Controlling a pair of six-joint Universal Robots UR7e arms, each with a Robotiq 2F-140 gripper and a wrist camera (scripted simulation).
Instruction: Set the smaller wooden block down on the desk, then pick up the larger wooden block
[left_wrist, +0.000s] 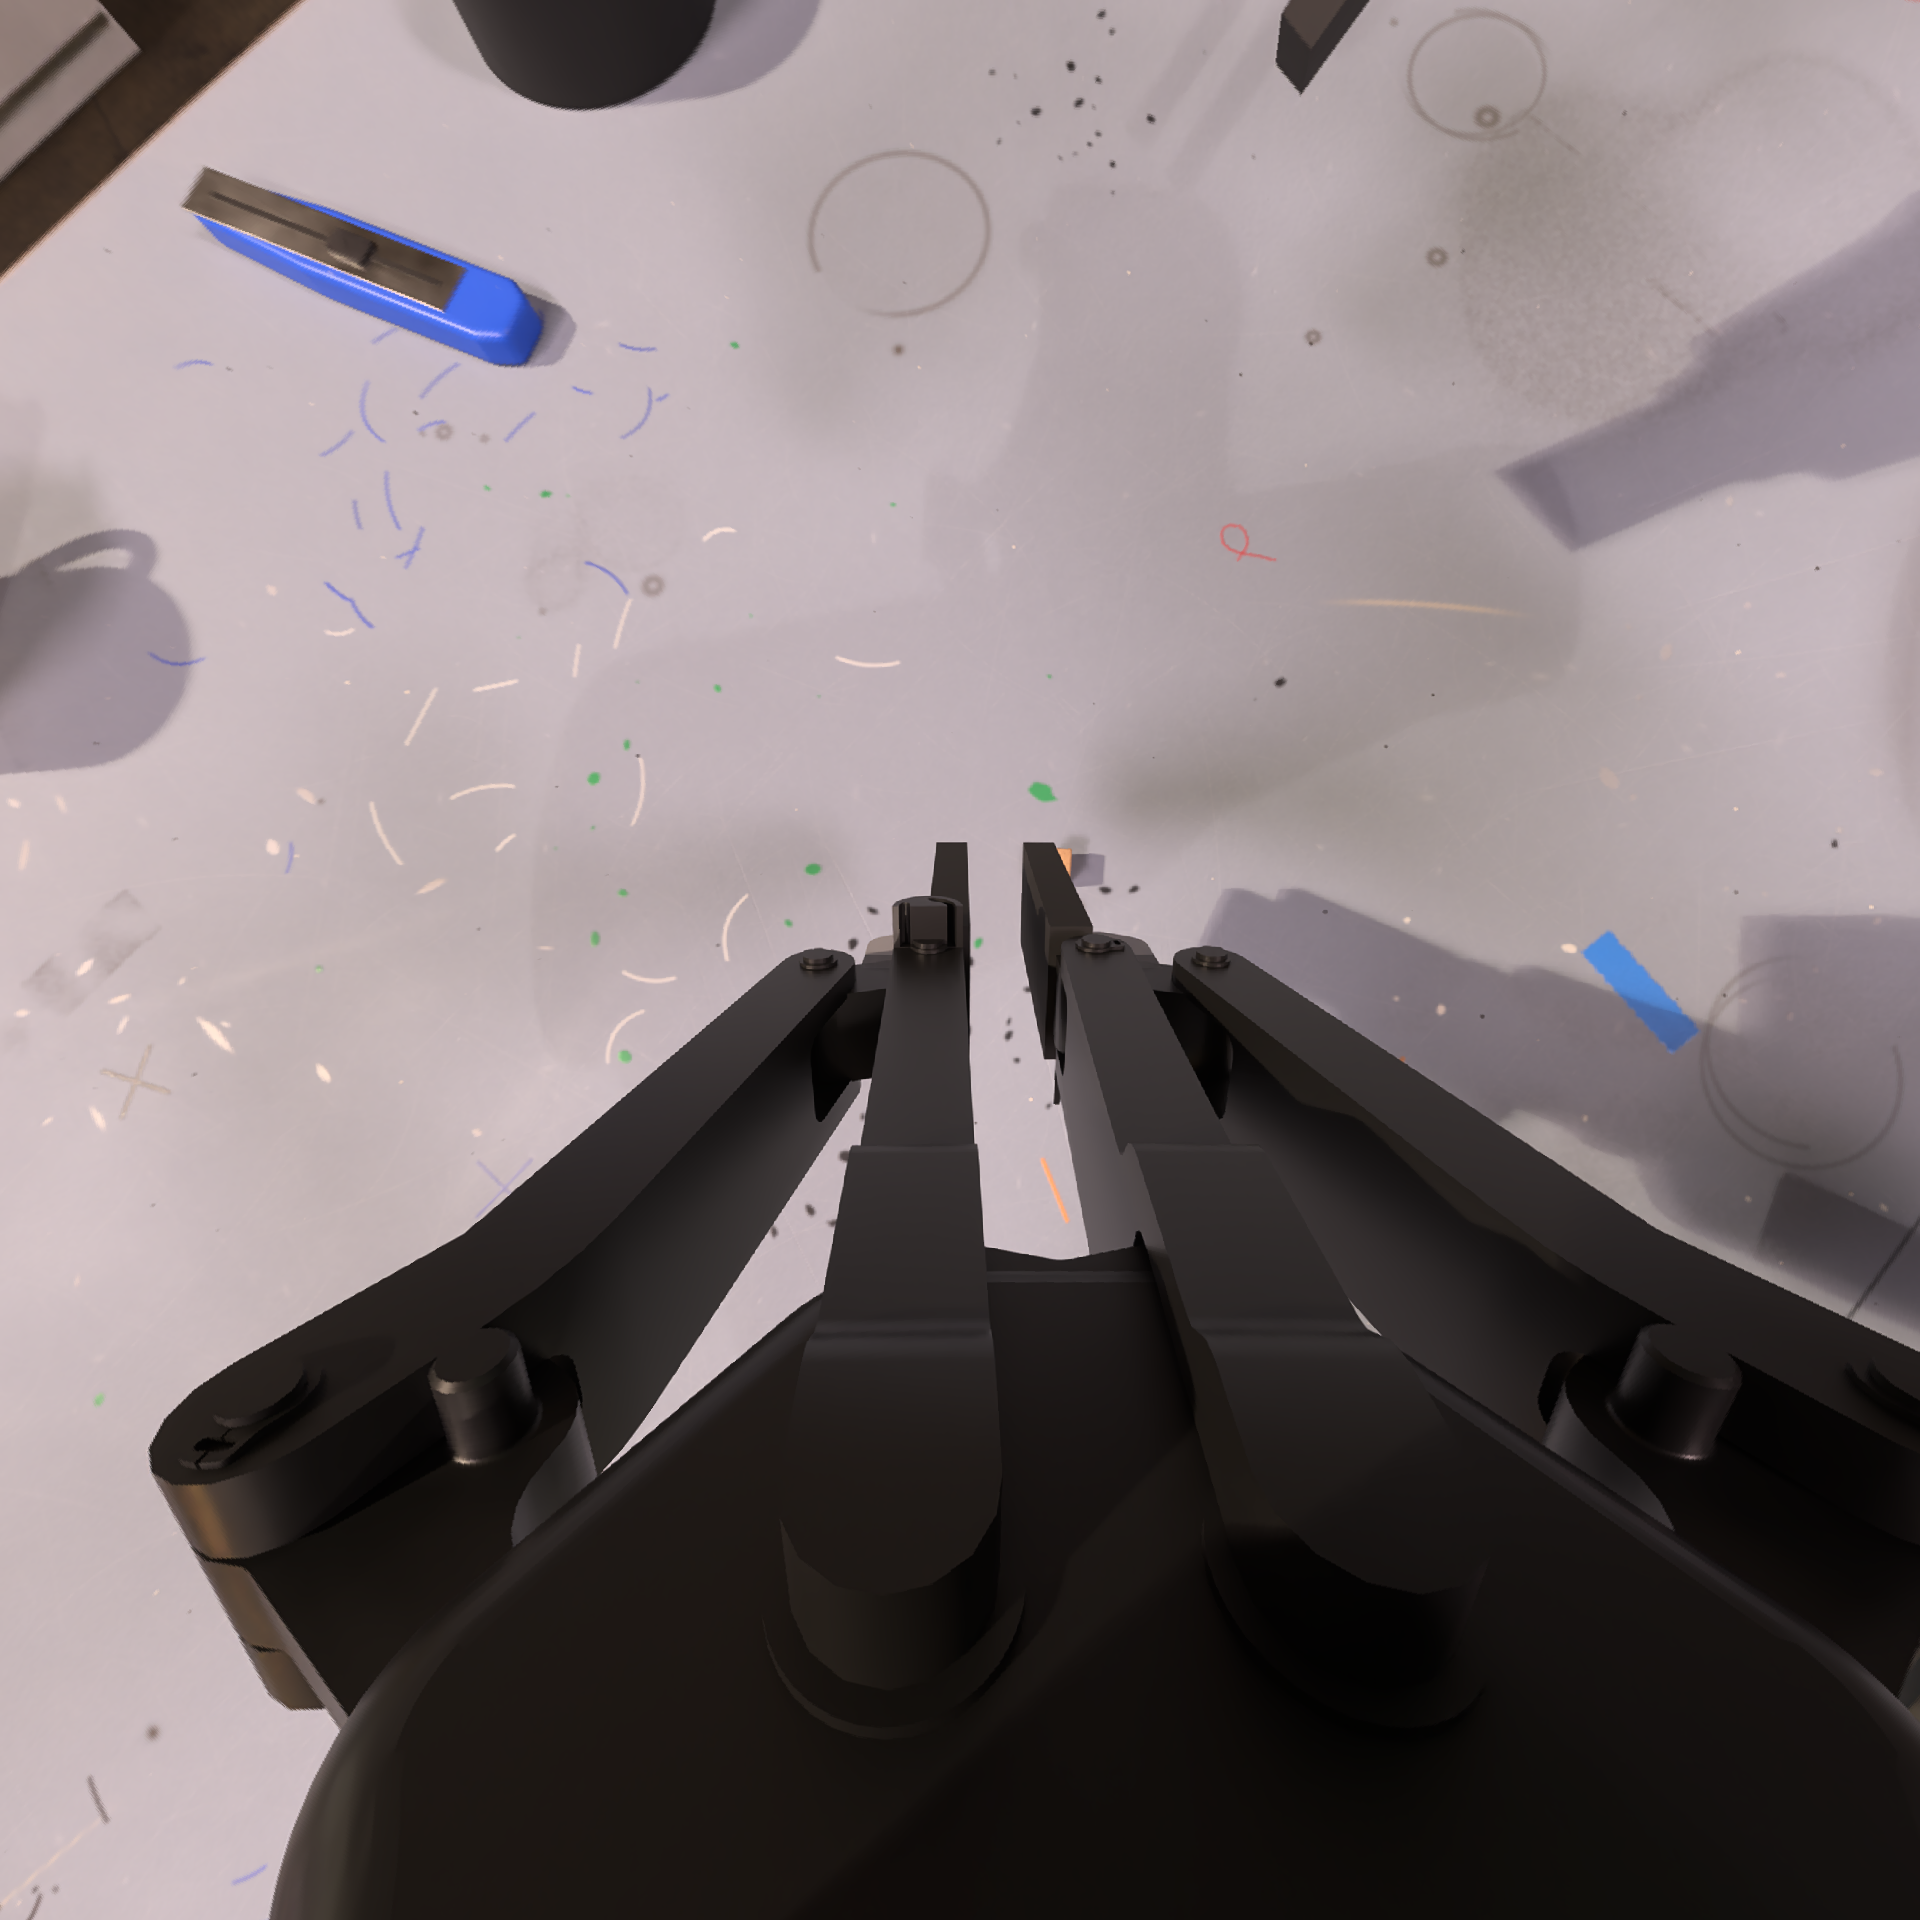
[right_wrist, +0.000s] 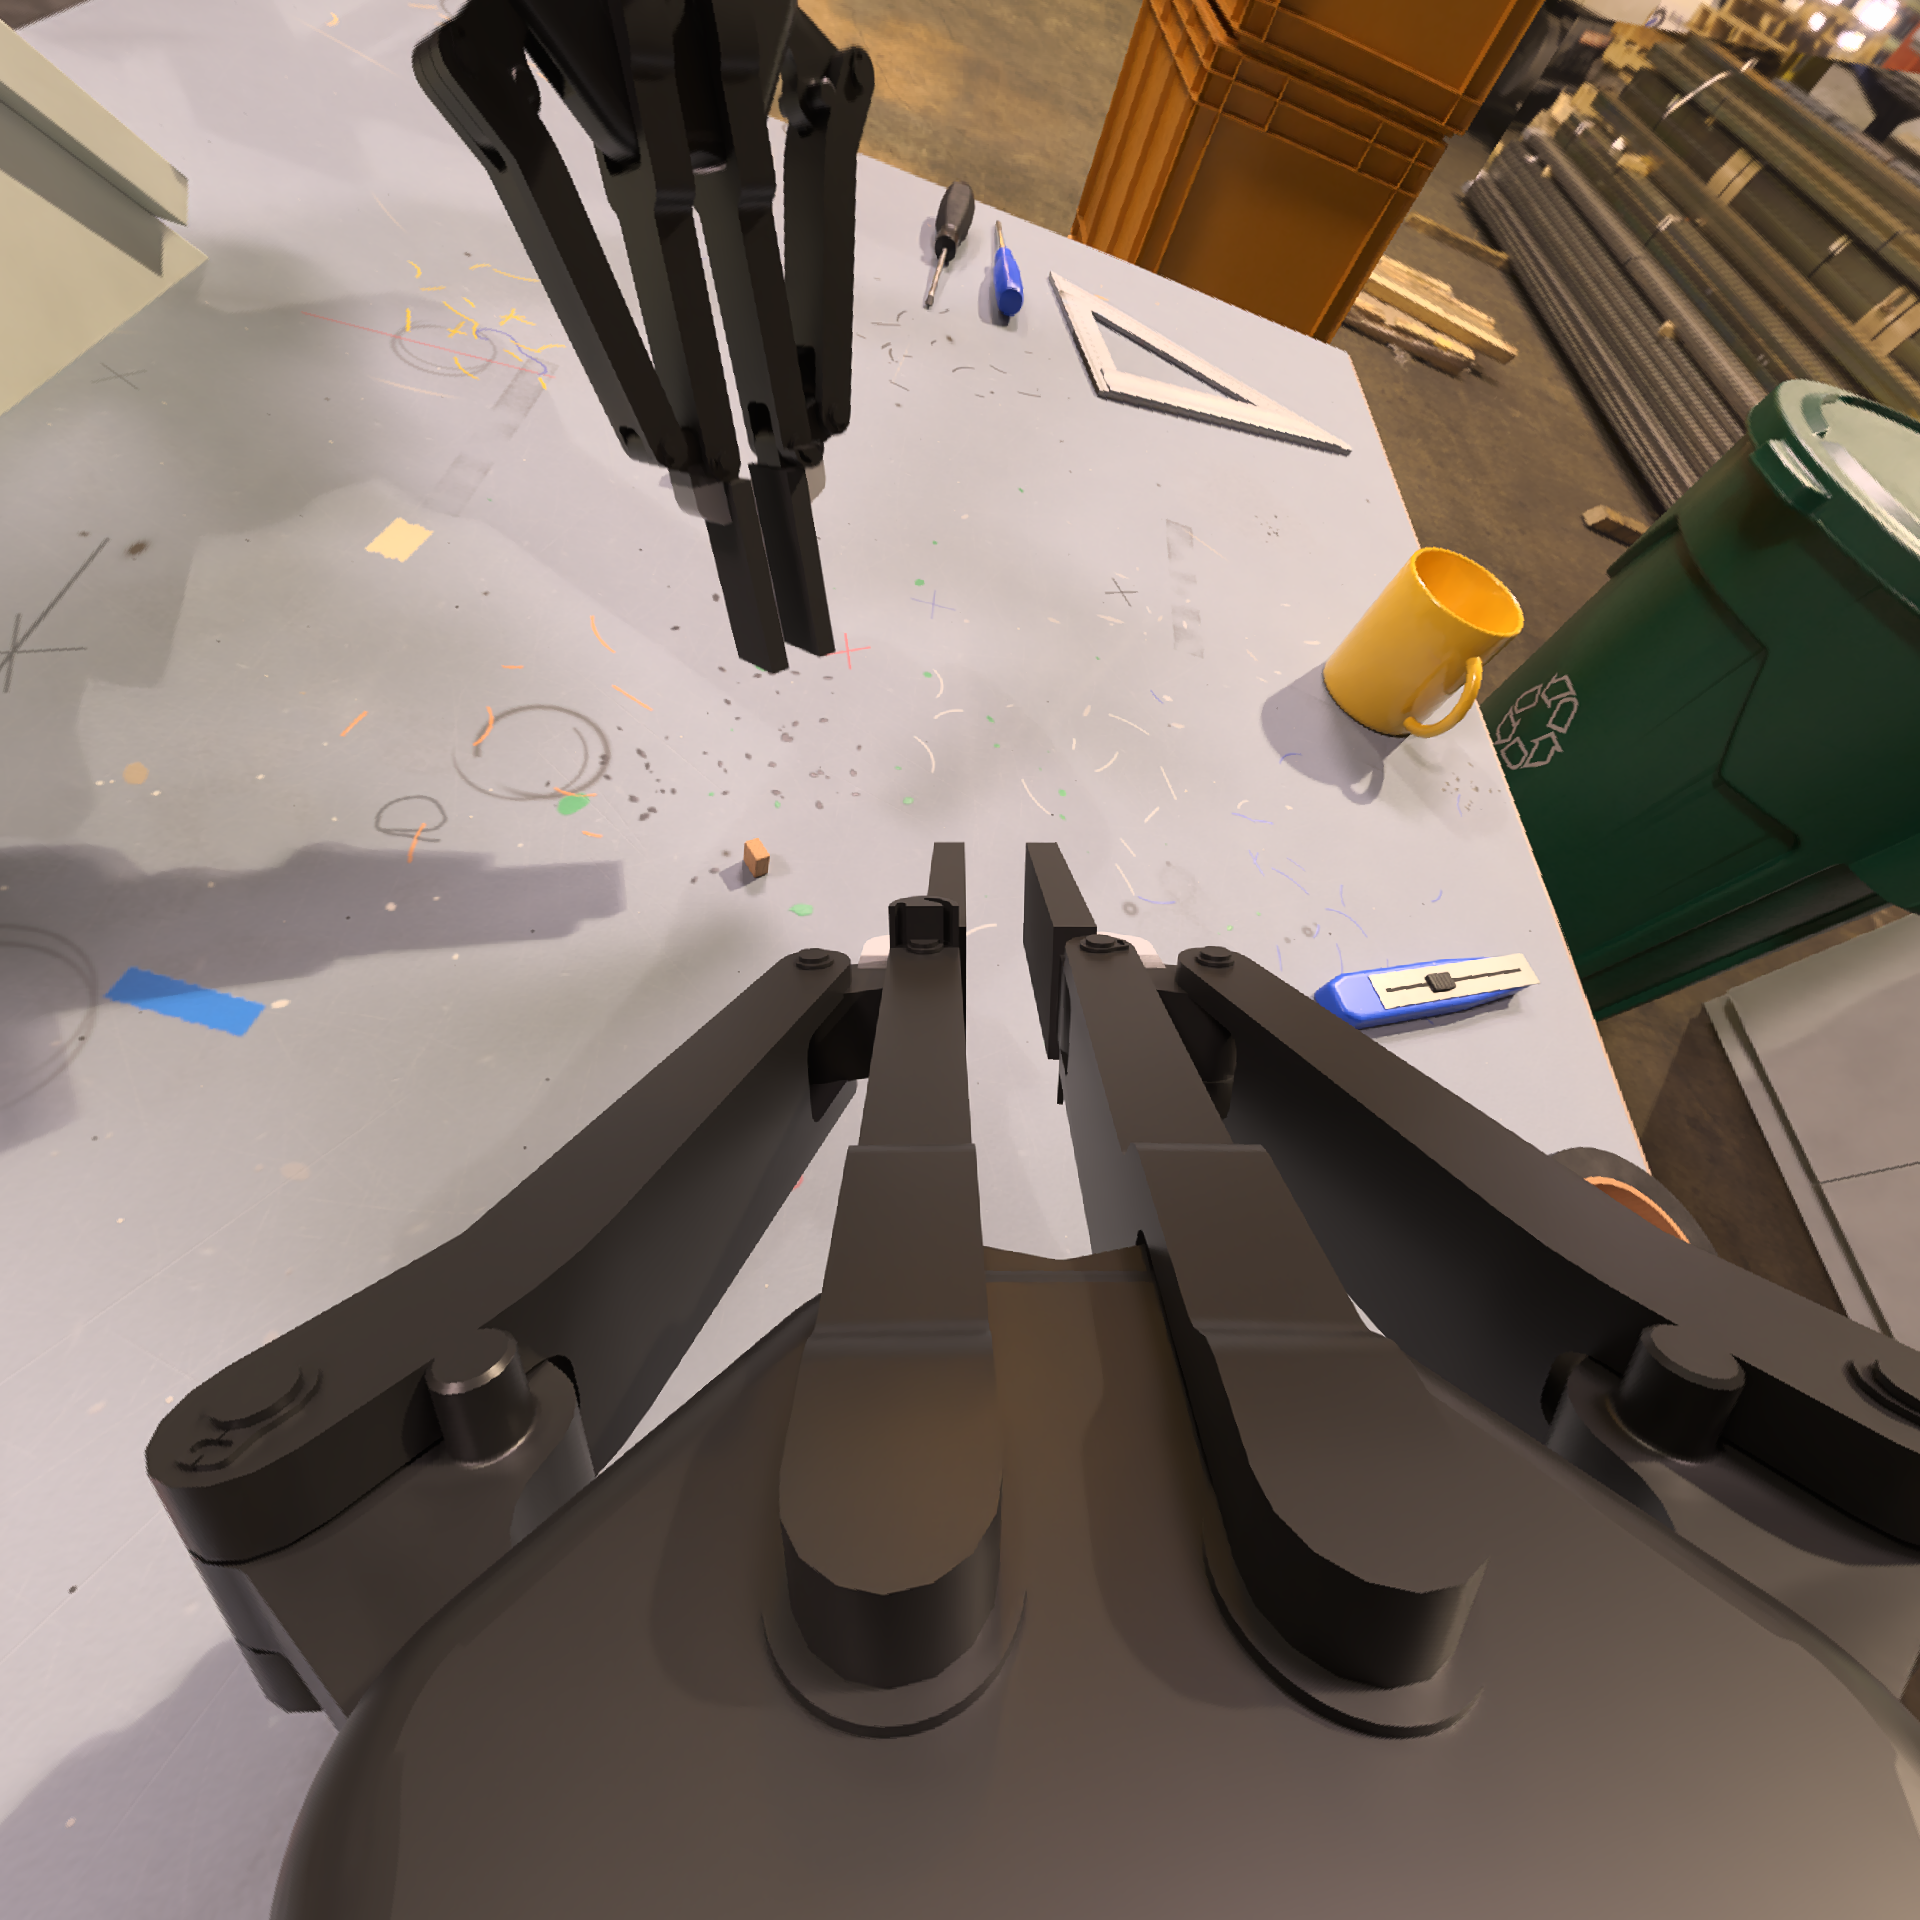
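One small wooden block (right_wrist: 755, 858) lies on the grey desk (right_wrist: 312, 1143), just left of my right gripper's tips. In the left wrist view only its corner (left_wrist: 1065, 860) shows, beside the right finger. I cannot tell whether it is the smaller or the larger block; no second block is in view. My left gripper (left_wrist: 987, 862) is shut and empty. It also shows in the right wrist view (right_wrist: 784, 649), hanging tips down over the desk, beyond the block and apart from it. My right gripper (right_wrist: 992, 862) is shut and empty, with only a narrow slit between its fingers.
A blue utility knife (right_wrist: 1423, 987) (left_wrist: 364, 270) and a yellow mug (right_wrist: 1418, 644) stand to the right. Two screwdrivers (right_wrist: 977, 255) and a triangular ruler (right_wrist: 1174, 364) lie at the far edge. A green bin (right_wrist: 1714, 727) and orange crates (right_wrist: 1278, 135) stand off the desk. Blue tape (right_wrist: 187, 1000) is stuck at the left.
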